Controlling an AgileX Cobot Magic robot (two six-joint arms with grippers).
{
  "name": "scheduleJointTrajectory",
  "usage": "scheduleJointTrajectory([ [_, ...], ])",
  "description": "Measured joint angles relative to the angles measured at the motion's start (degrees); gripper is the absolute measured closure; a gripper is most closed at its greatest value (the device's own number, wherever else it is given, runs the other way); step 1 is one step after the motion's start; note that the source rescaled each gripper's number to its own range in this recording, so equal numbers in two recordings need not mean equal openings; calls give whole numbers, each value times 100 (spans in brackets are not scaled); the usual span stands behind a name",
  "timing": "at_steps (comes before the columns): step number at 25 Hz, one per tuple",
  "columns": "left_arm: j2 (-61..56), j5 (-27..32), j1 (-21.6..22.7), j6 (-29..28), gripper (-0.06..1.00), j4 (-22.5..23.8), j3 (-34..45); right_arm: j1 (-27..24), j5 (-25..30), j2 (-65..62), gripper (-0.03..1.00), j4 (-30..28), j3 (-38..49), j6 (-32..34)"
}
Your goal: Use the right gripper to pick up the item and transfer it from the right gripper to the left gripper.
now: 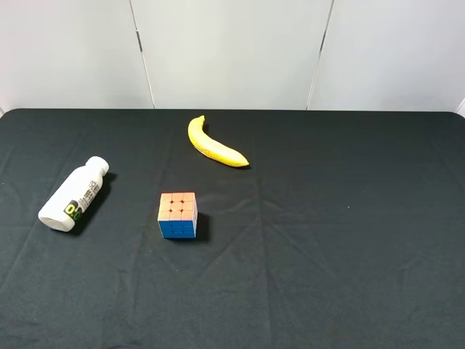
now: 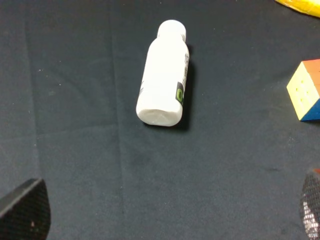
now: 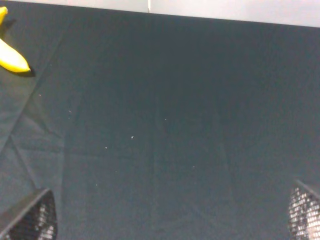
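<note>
Black cloth (image 1: 327, 254) covers the whole table beneath a pale panelled wall, and on it the item (image 1: 73, 195), a white bottle, lies on its side at the left of the high view, well apart from the puzzle cube (image 1: 178, 214) and the banana (image 1: 215, 144). My left gripper (image 2: 165, 212) hangs above the cloth just short of the bottle's base, jaws spread wide and grasping nothing. My right gripper (image 3: 172, 215) is likewise spread and empty over bare cloth, the banana's tip at the view's edge.

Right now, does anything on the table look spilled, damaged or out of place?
Nothing is spilled or damaged. Only the bottle lies on its side, cap on, far left, apart from the cube and banana.
</note>
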Motion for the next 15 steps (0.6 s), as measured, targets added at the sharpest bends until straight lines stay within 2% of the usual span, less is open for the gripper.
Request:
scheduleJointTrajectory([
  [15,0,0,0,0,-5,7,0,0,0,0,-3,0,0,0],
])
